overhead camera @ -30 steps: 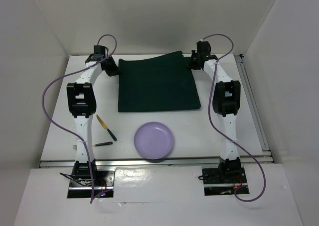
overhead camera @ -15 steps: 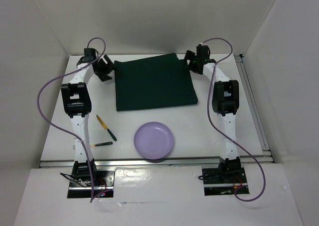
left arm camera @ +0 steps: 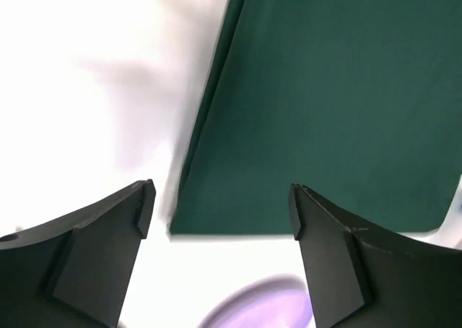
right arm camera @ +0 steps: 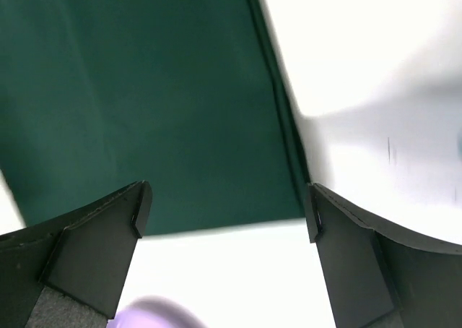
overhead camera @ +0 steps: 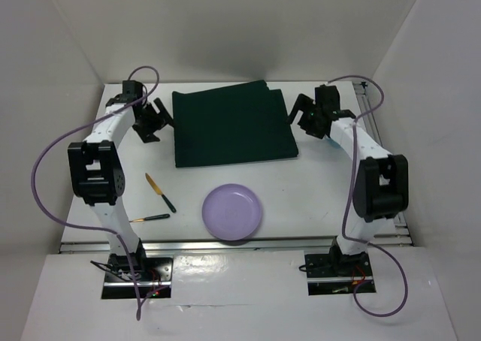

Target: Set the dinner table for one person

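Two arm bases sit at your near edge of the large flat white matte bench (overhead camera: 316, 191), which carries everything in the overhead view. Nearest to those bases lies a shallow round lilac plate (overhead camera: 232, 212), roughly midway between the arms. To its left, well apart from it, you have two small pieces of cutlery. One is a slim utensil with a dark green handle and an orange tip (overhead camera: 152, 218), lying almost crosswise. Just beyond it is a knife with a yellow blade and dark handle (overhead camera: 160, 193), lying at a slant. They are near each other; whether they touch, you cannot tell.

Farther back, a dark green rectangular cloth mat (overhead camera: 233, 127) lies flat on the bench, a little skewed and apart from the plate. Your left gripper (overhead camera: 152, 122) hangs just beside the mat's left edge, and your right gripper (overhead camera: 306, 119) just beside its right edge.

In the left wrist view the left fingers (left arm camera: 94, 256) are spread wide and empty, framing the mat's near left corner and a blurred lilac rim. The right fingers (right arm camera: 361, 263) are likewise spread and empty, framing the mat's near right corner.
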